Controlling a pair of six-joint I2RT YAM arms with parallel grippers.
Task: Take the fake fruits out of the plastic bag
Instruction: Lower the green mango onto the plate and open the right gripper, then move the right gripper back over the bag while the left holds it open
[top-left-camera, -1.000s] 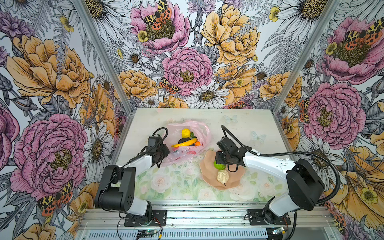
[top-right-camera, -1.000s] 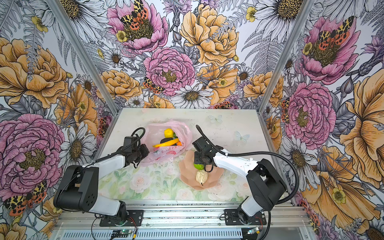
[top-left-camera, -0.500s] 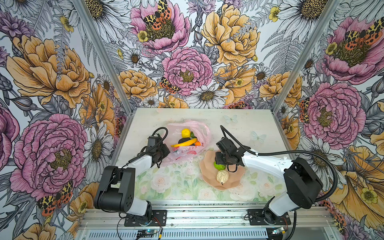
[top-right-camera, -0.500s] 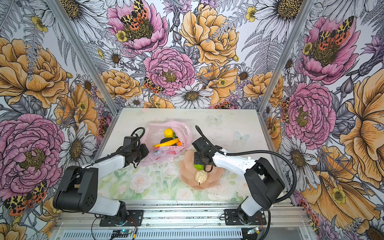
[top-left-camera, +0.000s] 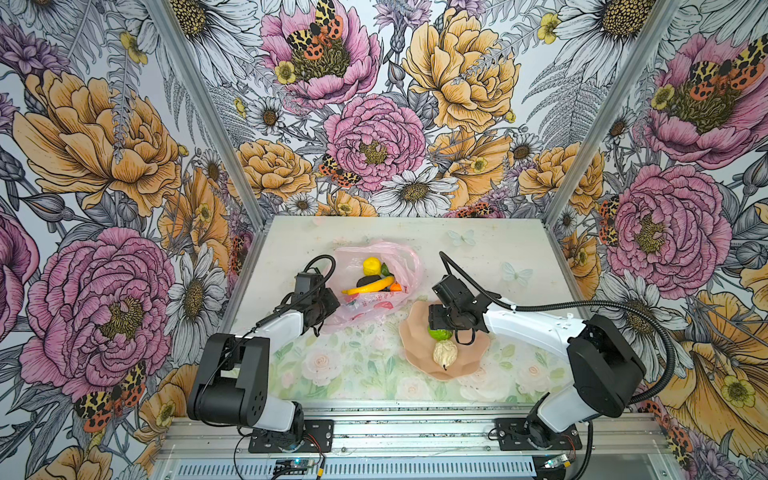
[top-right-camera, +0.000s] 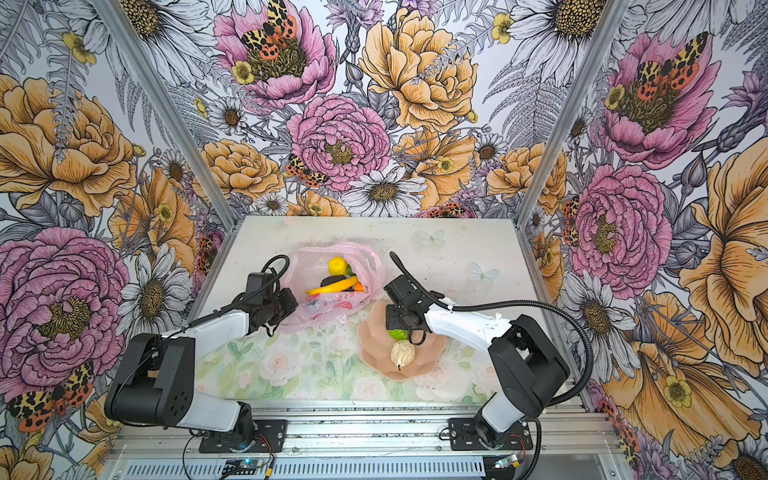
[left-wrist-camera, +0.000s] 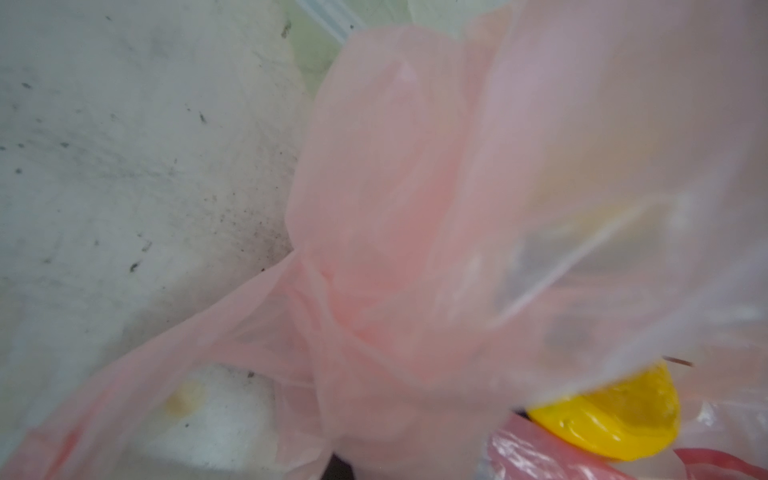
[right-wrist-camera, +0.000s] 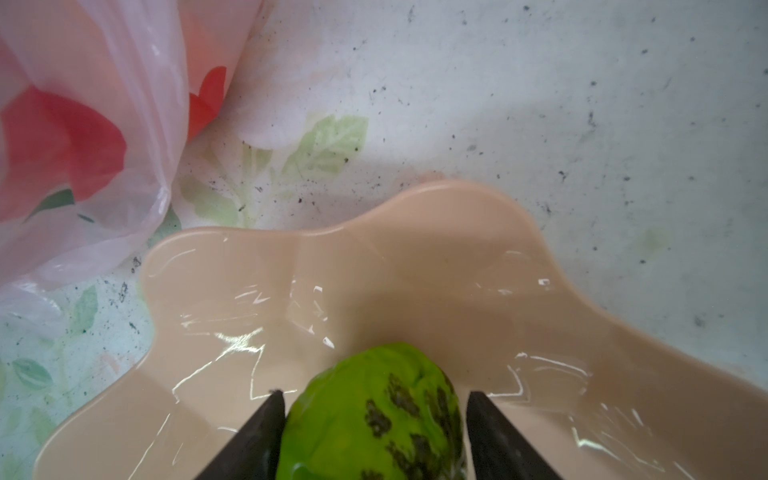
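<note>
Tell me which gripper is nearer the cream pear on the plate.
Right. The right gripper is over the plate, straddling the green fruit next to the pear; the left gripper is at the edge of the plastic bag.

plastic bag (left-wrist-camera: 395, 208) blurred, yellow fruit (left-wrist-camera: 615, 415) half covered by it, green fruit (right-wrist-camera: 374, 415) cut off at edge

Both top views high, looking down (sharing whole table (top-left-camera: 478, 245)), wrist views close-up.

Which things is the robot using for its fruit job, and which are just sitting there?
For the job: translucent pink plastic bag, yellow lemon, yellow banana, lime-green round fruit, cream pear, peach wavy-edged plate under two fruits.
Just there: flowery table cover.
</note>
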